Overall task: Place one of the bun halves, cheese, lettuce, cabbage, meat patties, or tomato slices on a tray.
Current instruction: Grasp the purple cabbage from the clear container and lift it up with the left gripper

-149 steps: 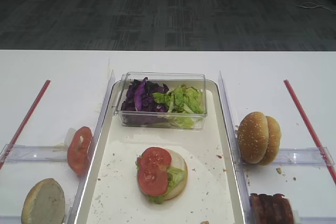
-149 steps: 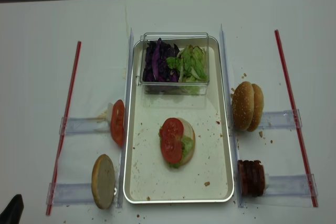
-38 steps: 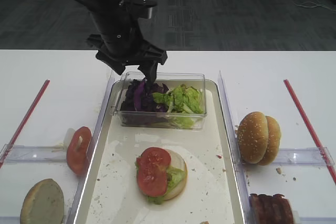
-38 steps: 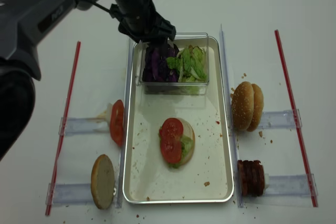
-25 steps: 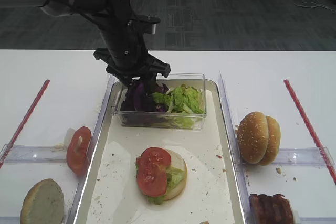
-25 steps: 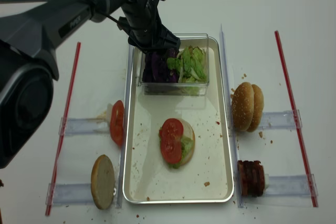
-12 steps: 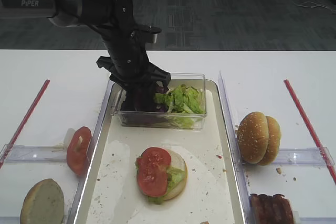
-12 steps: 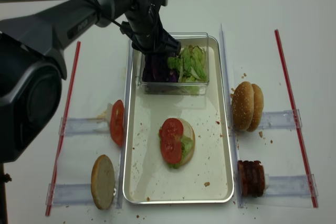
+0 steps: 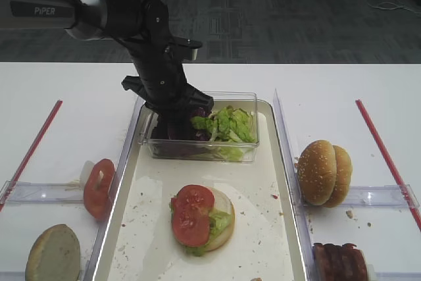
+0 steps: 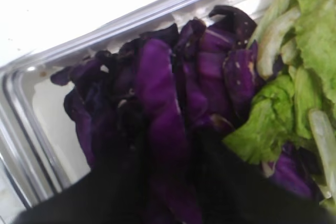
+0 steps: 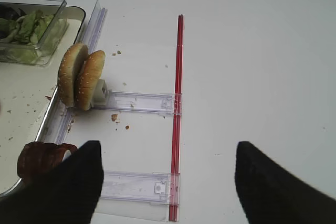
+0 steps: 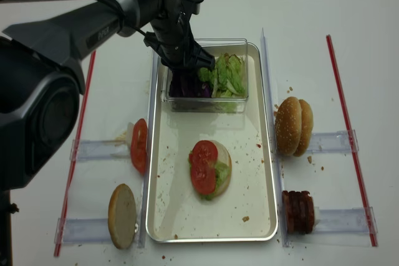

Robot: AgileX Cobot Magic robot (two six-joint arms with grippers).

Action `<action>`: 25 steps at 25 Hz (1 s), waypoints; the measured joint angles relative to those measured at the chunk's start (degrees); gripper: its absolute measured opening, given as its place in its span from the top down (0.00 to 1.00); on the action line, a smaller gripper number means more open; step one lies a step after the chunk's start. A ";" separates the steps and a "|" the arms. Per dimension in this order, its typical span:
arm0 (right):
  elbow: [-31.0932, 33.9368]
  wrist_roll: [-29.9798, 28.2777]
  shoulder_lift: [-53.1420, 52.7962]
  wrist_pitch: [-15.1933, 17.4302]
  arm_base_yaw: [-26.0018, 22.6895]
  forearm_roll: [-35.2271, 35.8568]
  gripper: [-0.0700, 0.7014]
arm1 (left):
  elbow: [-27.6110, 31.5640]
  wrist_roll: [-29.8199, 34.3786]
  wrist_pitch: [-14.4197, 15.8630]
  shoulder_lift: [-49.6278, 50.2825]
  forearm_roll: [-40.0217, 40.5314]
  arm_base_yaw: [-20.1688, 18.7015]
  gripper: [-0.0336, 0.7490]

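Observation:
The dark purple cabbage (image 10: 163, 103) lies in the left half of a clear tub (image 9: 204, 153) at the far end of the cream tray (image 9: 263, 241), beside the light green lettuce (image 9: 227, 123). My left gripper (image 9: 176, 120) reaches down into the tub. In the left wrist view its two dark fingers press on either side of one purple leaf, so the left gripper (image 10: 170, 182) is shut on it. My right gripper (image 11: 165, 182) hangs open over bare table right of the tray, holding nothing. On the tray sits a bun half topped with lettuce and tomato slices (image 9: 194, 218).
Tomato slices (image 9: 97, 189) and a bun half (image 9: 54, 255) stand in clear racks left of the tray. Sesame bun halves (image 9: 323, 172) and meat patties (image 9: 341, 262) stand in racks on the right. Red strips (image 9: 385, 156) run along both outer sides of the table.
My left gripper has swung in and come down into the tub's purple cabbage and its fingers have drawn together on a leaf. Nothing else has moved.

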 joint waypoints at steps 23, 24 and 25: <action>0.00 0.20 0.00 0.00 0.00 0.00 0.19 | -0.43 1.03 2.67 -10.59 0.45 0.00 0.89; 0.00 0.20 0.00 0.00 0.00 0.00 0.19 | -0.48 1.03 2.81 -11.67 0.45 0.00 0.89; 0.00 0.20 0.00 0.00 0.00 0.00 0.19 | -0.57 1.14 2.94 -12.57 0.45 0.00 0.89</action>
